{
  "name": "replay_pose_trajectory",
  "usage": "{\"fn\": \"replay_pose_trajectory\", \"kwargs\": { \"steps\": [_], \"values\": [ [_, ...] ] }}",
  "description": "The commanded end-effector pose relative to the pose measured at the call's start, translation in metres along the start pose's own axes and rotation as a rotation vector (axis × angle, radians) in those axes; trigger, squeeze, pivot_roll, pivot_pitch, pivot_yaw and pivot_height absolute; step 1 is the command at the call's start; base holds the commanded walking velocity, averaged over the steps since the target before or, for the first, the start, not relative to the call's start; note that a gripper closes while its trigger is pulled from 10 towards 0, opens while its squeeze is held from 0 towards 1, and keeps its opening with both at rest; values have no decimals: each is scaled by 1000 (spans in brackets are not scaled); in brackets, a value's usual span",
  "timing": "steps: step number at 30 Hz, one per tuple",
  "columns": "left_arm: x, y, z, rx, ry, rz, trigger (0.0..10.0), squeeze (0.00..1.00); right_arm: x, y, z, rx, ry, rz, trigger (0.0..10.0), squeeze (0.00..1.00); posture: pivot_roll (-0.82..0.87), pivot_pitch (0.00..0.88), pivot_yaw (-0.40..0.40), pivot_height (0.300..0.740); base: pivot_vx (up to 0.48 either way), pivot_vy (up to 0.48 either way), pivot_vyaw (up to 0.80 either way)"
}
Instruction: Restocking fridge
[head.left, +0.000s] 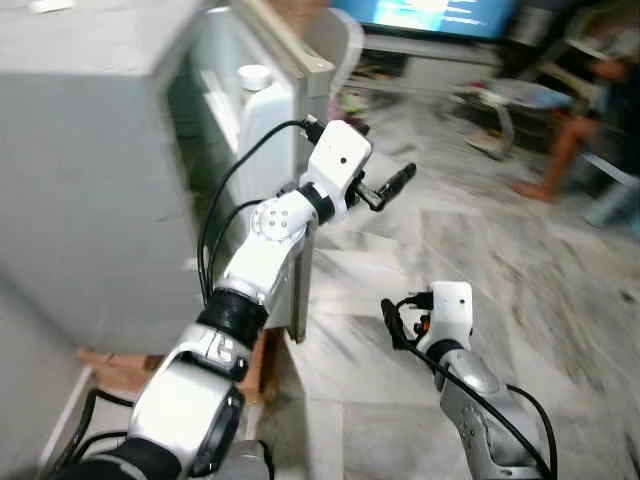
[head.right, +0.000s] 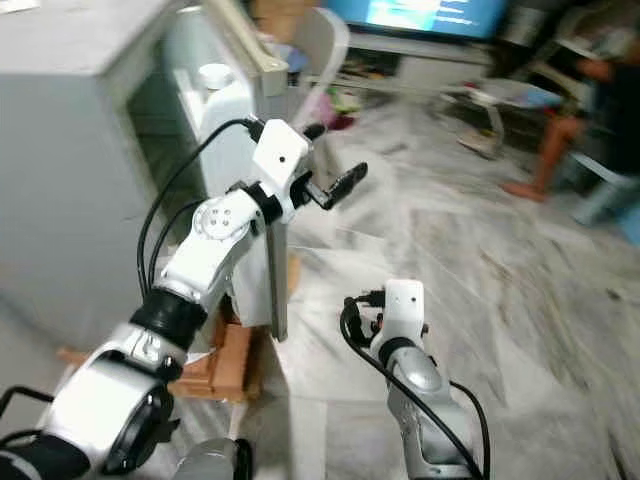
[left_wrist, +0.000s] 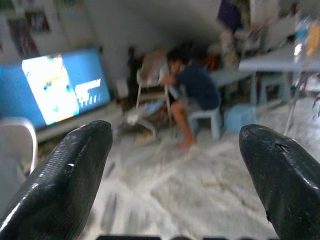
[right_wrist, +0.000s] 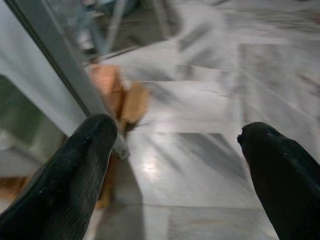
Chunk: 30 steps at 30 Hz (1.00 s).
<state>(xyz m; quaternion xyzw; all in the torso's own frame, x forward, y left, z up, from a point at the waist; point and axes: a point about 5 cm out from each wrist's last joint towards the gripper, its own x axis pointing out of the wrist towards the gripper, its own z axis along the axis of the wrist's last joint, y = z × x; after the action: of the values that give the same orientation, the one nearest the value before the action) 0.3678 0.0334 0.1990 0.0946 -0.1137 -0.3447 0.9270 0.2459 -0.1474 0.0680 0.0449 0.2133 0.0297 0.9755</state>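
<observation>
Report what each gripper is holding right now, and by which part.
Nothing is held. The left gripper is open in the air beside the fridge door, and the right gripper is open above the floor.

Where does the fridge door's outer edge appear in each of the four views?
Left eye view: fridge door edge, left of centre behind the left arm.
Right eye view, same.
Left wrist view: not there.
Right wrist view: grey diagonal strip.
Shared landmark: wooden base.

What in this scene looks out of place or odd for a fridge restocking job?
The fridge door stands open with a white jug on its shelf, yet both end effectors are open and empty: the left end effector points into the room, and the right end effector hangs over the floor.
</observation>
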Motion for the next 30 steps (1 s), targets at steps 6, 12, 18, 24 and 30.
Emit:
{"fn": "replay_pose_trajectory", "kwargs": {
  "steps": [6,12,18,24,30],
  "values": [
    [-37,60,-9,-33,20,199,10000,0,1,2,6,17,-35,-10,10000,0,111,3,-24,740,137,0,-267],
    [-67,53,-39,-12,83,215,10000,0,4,6,11,5,-66,4,10000,0,117,6,-29,740,417,0,-675],
    [-77,40,-50,-24,106,211,10000,0,8,9,13,-5,-71,22,10000,0,124,4,-42,740,424,0,0],
    [-72,39,-51,-26,126,237,10000,0,14,15,19,-5,-93,42,10000,0,127,4,-47,740,464,0,0],
    [-53,30,-45,-19,117,179,10000,0,17,16,25,-1,-116,38,10000,0,117,2,-36,740,476,0,0]
  ]
}}
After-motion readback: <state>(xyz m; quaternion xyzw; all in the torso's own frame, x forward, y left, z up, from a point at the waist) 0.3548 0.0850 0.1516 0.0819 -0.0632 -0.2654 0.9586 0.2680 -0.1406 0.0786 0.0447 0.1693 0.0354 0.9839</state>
